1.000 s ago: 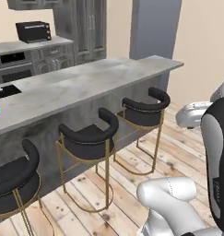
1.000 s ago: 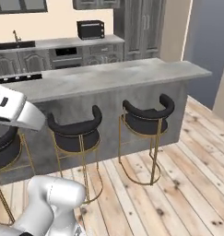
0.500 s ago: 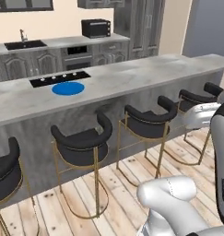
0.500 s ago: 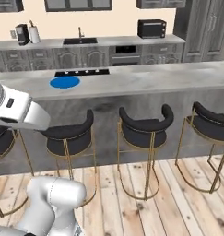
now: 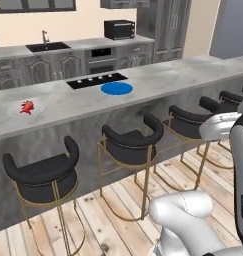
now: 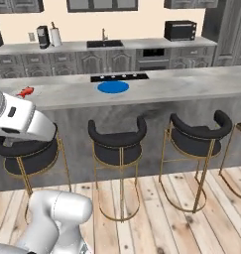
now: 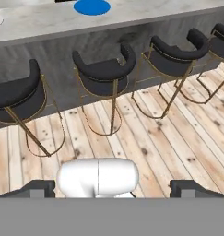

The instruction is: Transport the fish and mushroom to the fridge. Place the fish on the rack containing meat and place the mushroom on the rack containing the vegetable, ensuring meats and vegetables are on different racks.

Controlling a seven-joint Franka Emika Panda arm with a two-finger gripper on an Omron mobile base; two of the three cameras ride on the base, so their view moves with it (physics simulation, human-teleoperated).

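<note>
Your tool (image 7: 111, 189) hangs wide and empty; the fish (image 5: 27, 106) lies far ahead on the bench (image 5: 158, 75), so stools (image 7: 104, 73) below may block your reach.

**Kitchen island, stools and back wall**

We take the long grey island counter (image 5: 158, 82) as our landmark. On its top we see a round blue plate (image 5: 116, 88) just in front of a black cooktop (image 5: 97, 80), and a pale round plate (image 5: 15, 109) farther along toward the left end. Tucked under the counter's near edge stand black bar stools (image 5: 132, 145) on gold frames, side by side over a light wood plank floor (image 7: 155, 138). Behind the island runs a grey cabinet row with a sink (image 6: 104, 43), a built-in oven (image 6: 152, 55), a black microwave (image 6: 180, 30) and a coffee machine (image 6: 42, 36) beside a paper towel roll (image 6: 55, 36).
</note>
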